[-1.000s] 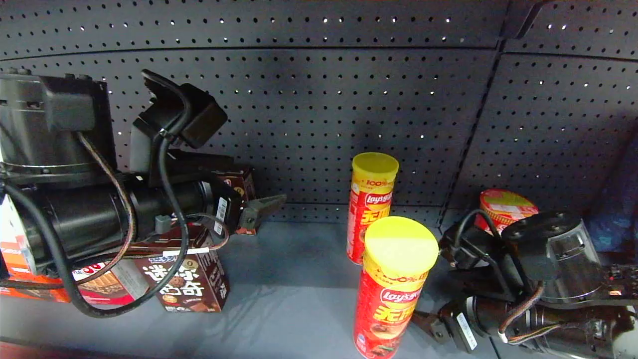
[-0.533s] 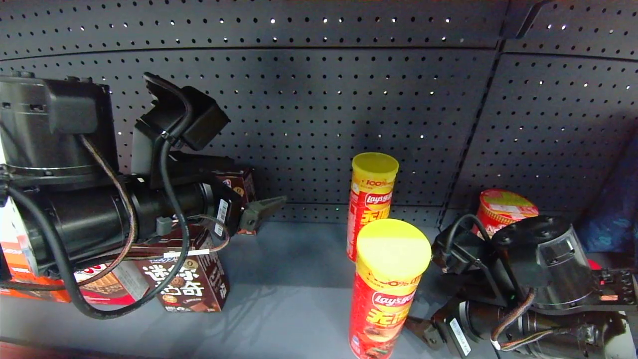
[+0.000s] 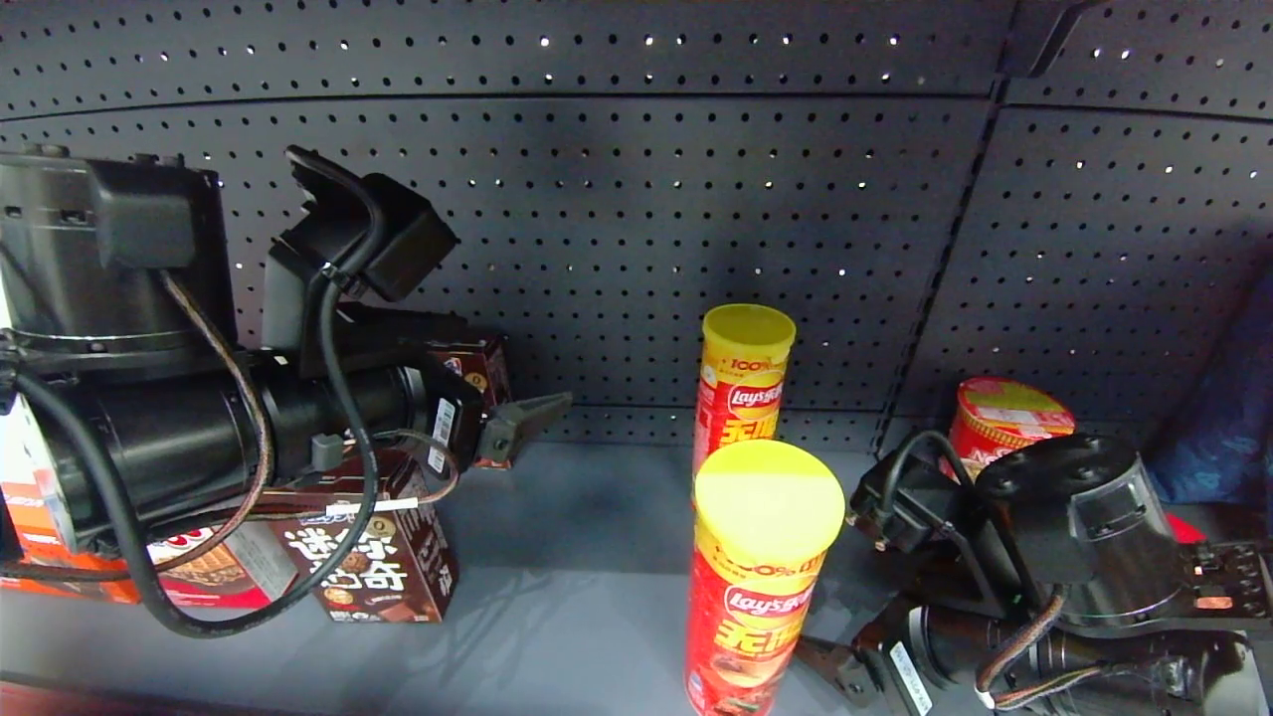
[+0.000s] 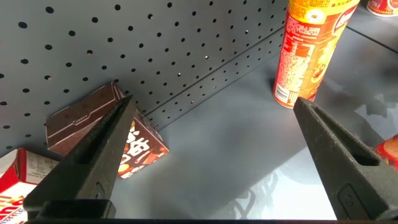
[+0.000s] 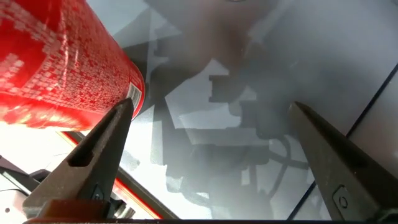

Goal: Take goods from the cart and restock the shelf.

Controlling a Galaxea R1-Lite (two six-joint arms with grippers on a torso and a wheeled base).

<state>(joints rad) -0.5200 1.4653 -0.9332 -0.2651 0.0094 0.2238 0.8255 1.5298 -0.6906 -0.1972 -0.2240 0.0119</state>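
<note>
Two red chips cans with yellow lids stand on the grey shelf (image 3: 597, 517): the front can (image 3: 758, 582) near the shelf's edge, the back can (image 3: 741, 393) by the pegboard. My right gripper (image 3: 833, 668) is low beside the front can's base, on its right. In the right wrist view that gripper (image 5: 211, 104) is open, and the front can (image 5: 56, 68) lies outside one finger, not between them. My left gripper (image 3: 509, 423) hovers open over the shelf's left part, near a brown chocolate box (image 4: 78, 124) at the pegboard; in its wrist view the gripper (image 4: 212, 102) holds nothing.
A larger brown chocolate box (image 3: 383, 562) and an orange-white box (image 3: 30, 537) lie under my left arm. A cup of noodles (image 3: 1006, 410) stands at the back right. The perforated back panel (image 3: 636, 219) closes the shelf. Bare shelf lies between the boxes and the cans.
The front chips can and my right gripper have both shifted left along the shelf's front. My left arm has barely moved.
</note>
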